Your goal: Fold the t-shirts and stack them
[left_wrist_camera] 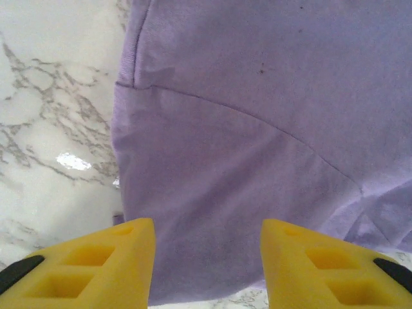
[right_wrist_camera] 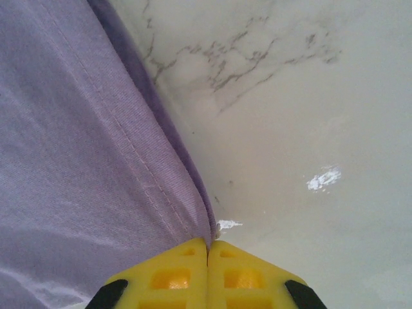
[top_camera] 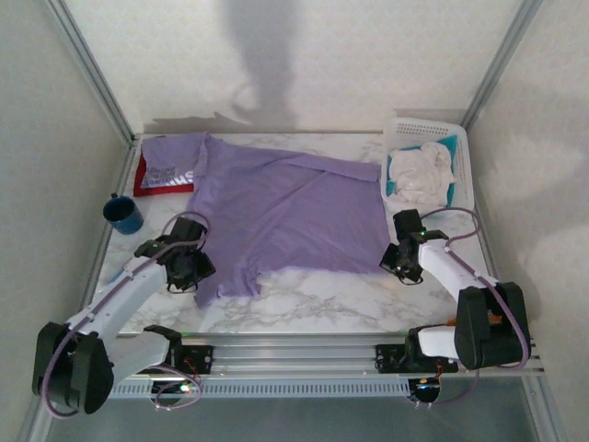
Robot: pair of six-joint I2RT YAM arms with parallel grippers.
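Across the middle of the marble worktop (top_camera: 304, 299) lies the plain lavender t-shirt (top_camera: 285, 207), spread open and mostly flat. Its hem points right and its collar end points left, towards the far-left corner. The cloth is soft and thin, with shallow creases running diagonally and a double-stitched hem along the right edge. Its near-left sleeve hangs down towards the arms' bases.

The left gripper (left_wrist_camera: 207, 257) hovers over that sleeve with its yellow fingers parted at a medium gap, the cloth lying between them. It looks placed to pinch the sleeve for a fold. The right gripper (right_wrist_camera: 207, 248) is closed tight at the shirt's right edge. The hem runs straight into the seam between its fingers, so it appears to have the hem pinched.

At the far-left corner a folded lettered t-shirt (top_camera: 170, 170) rests on a red t-shirt (top_camera: 147, 184), probably the start of the stack. A blue mug (top_camera: 122, 215) stands near the left edge, and a white basket (top_camera: 460, 147) holding white cloth (top_camera: 423, 170) sits at the far right.
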